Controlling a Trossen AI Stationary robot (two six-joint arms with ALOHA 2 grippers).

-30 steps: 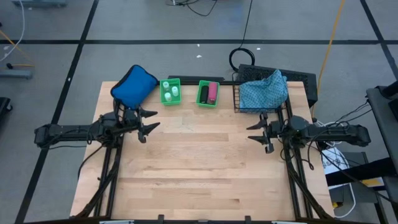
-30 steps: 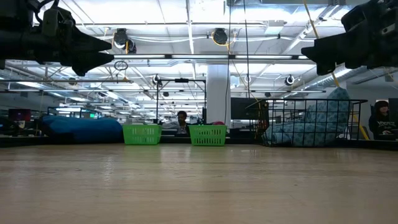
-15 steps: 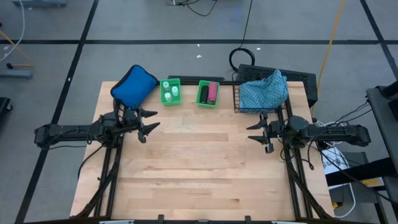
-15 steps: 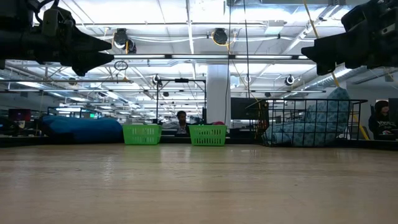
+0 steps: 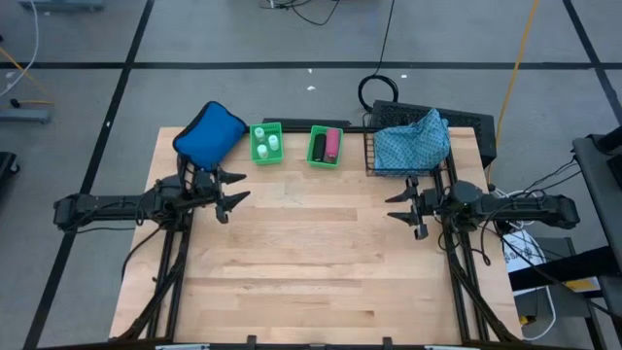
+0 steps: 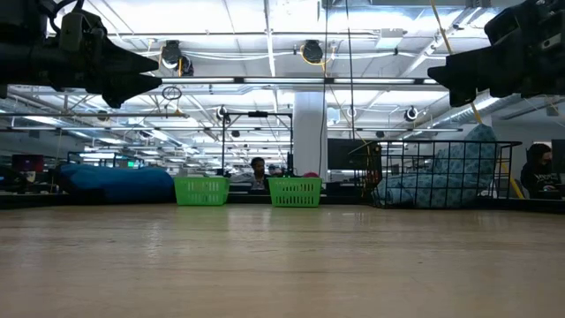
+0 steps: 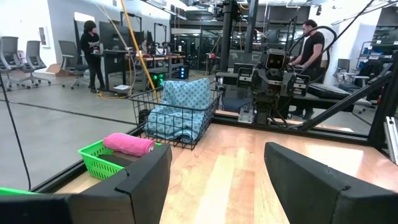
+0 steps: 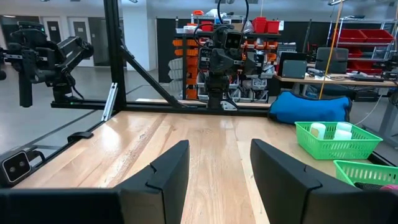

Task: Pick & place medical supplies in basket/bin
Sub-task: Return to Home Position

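I am reading this as the return-home step: the left gripper [image 5: 236, 190] is hovering released and empty over the tabletop's [image 5: 311, 262] left side, and the right gripper [image 5: 395, 207] is likewise spread and empty just before the basket [image 5: 389, 172]. The cloth [image 5: 412, 142] is lying in the basket, the bottles [image 5: 267, 146] in the left bin [image 5: 254, 144], and the pink and black rolls [image 5: 332, 146] in the right bin [image 5: 311, 146]. I am judging the sorting done, so the next move is calling only for settling both arms clear.
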